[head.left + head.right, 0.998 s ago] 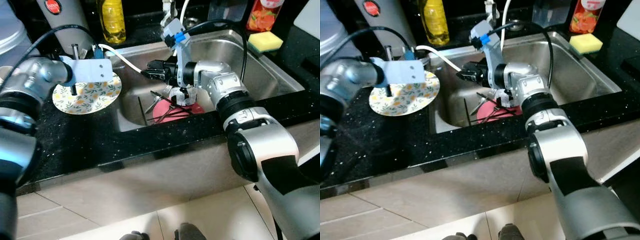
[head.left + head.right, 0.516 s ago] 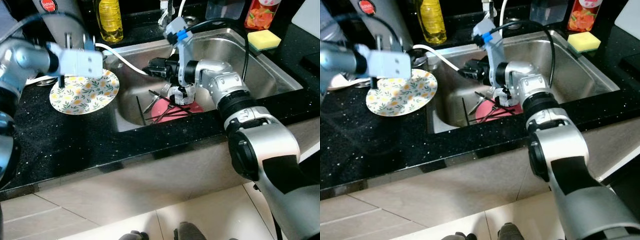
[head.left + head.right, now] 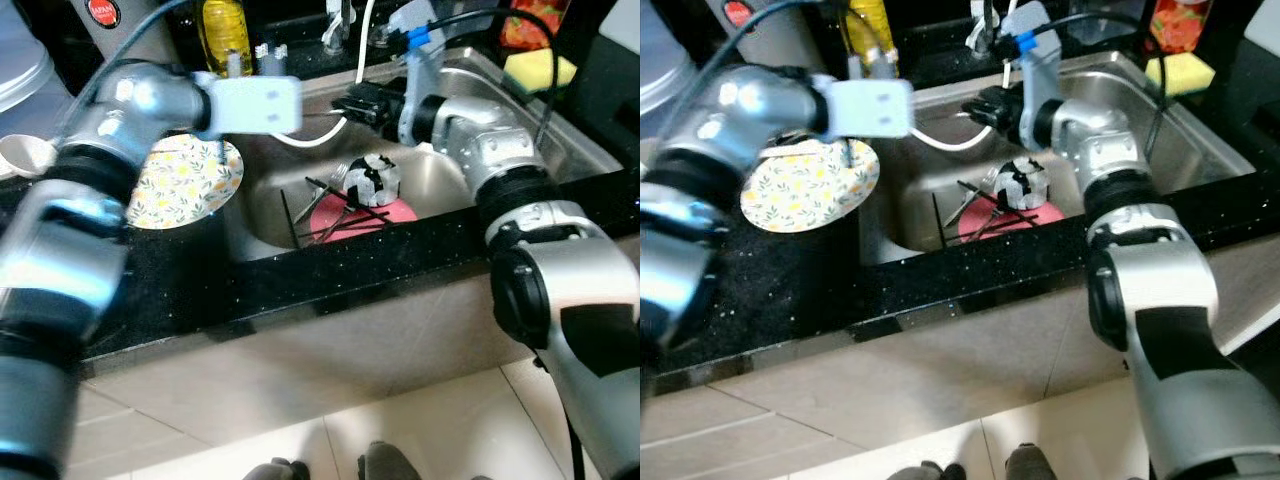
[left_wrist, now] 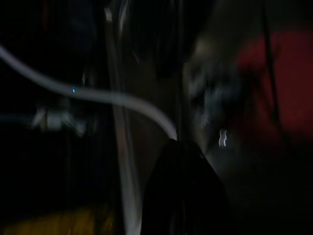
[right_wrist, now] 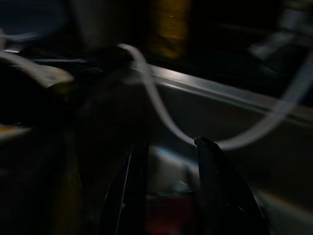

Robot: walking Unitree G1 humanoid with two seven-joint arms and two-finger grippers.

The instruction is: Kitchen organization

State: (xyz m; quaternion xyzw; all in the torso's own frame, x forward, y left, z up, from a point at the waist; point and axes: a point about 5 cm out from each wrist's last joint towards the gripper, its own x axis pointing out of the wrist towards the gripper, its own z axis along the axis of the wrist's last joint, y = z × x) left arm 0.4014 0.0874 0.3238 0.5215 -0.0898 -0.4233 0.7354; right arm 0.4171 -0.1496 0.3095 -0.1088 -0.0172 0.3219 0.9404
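Round black-and-white patterned cup (image 3: 373, 178) sits in the stainless steel sink (image 3: 560, 150), on the red plate (image 3: 372, 213) beside loose dark utensils (image 3: 322, 204). Right gripper (image 5: 168, 161) hovers above, fingers narrowly parted, empty. Left gripper (image 3: 245, 58) near sink's back-left corner; finger state cannot tell. Cup likely ceramic: rigid, fragile, slippery if wet; grip across rim.

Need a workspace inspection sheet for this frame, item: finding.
Surface: black speckled counter around a steel sink.
Job's things: floral plate on the counter left of the sink; red plate, black-and-white cup, fork and dark utensils in the basin.
Clutter: yellow sponge, yellow bottle, white ladle.
Grippers: left pincer over the sink's left edge; right pincer above the basin, fingers parted, empty.
Cables: white cable looping over the basin; black cables on both arms.
Surroundings: tiled floor, tap behind the sink.
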